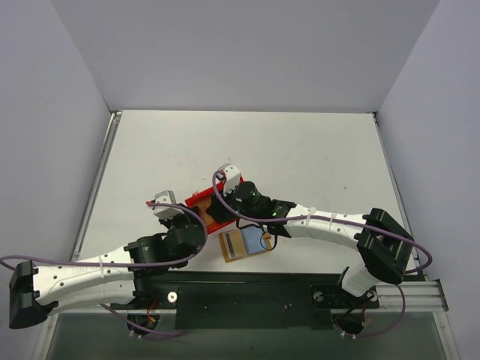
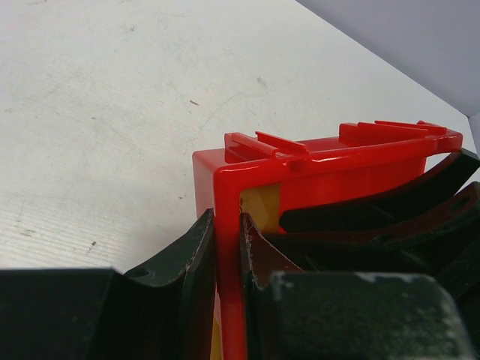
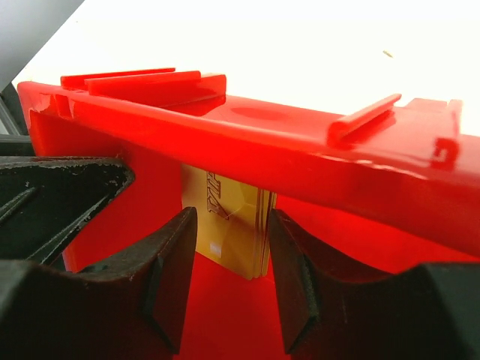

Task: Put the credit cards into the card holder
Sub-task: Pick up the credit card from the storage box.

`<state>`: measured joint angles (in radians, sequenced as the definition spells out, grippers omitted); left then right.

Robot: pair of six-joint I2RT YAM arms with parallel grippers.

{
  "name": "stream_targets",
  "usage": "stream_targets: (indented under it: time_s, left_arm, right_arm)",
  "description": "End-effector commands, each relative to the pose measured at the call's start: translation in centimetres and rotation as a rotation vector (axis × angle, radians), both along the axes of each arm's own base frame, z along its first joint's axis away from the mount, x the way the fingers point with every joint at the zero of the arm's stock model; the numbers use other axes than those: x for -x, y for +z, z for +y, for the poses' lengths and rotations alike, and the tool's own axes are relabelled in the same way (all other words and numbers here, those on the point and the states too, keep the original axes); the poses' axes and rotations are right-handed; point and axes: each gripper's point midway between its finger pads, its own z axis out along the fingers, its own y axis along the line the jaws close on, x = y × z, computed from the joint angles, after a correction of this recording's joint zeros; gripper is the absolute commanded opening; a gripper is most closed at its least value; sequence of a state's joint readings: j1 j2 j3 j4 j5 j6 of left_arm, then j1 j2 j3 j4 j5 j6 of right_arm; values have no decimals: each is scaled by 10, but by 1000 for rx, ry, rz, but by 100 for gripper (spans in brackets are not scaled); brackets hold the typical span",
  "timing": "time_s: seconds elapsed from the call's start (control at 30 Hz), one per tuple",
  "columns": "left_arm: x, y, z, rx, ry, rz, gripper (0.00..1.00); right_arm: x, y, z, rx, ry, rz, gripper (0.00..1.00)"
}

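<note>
Gripped bin [image 2: 330, 161] w/ left gripper [image 2: 227, 247], right gripper [image 3: 232, 255] still open at cards. Could drop some w/ weak squeeze, heading 5 o'clock to wallet [image 1: 244, 244].

The left arm [image 1: 82, 274] lies low along the near edge from its base at the left, then bends up and right towards the table's middle. The left gripper [image 2: 227, 225] is nearly closed, its dark fingers [image 2: 191, 262] pressing either side of a bin [image 2: 337, 161] wall at a corner. The right arm [image 1: 330, 225] stretches leftward from its base, forearm almost level, its wrist turned down. The right gripper [image 3: 232, 225] reaches inside, with its two fingers [image 3: 169, 262] parted at an upright stack of cards [image 3: 225, 199]. Both grippers sit close together, nearly tip to tip.
</note>
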<state>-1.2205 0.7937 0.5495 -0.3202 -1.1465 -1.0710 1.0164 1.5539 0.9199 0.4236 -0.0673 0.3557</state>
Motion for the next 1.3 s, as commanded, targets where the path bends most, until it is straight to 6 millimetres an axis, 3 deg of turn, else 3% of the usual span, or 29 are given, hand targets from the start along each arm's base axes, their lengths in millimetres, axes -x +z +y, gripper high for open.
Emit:
stream_targets:
  time_s: [0.0, 0.33, 0.67, 0.9, 1.27]
  left_arm:
    - [0, 59, -37, 318, -63, -21, 0]
    - [-7, 66, -40, 356, -80, -18, 0]
    - [-9, 61, -42, 359, -94, -10, 0]
    - [-7, 63, -40, 372, -102, -14, 0]
    - [-4, 61, -41, 392, -136, 0, 0]
  right_arm:
    - [-6, -13, -7, 73, -12, -38, 40]
    - [7, -21, 10, 69, 70, 2, 40]
    - [18, -12, 23, -14, 137, 33, 40]
    - [22, -11, 21, -43, 153, 55, 40]
    - [20, 9, 6, -200, 219, 119, 40]
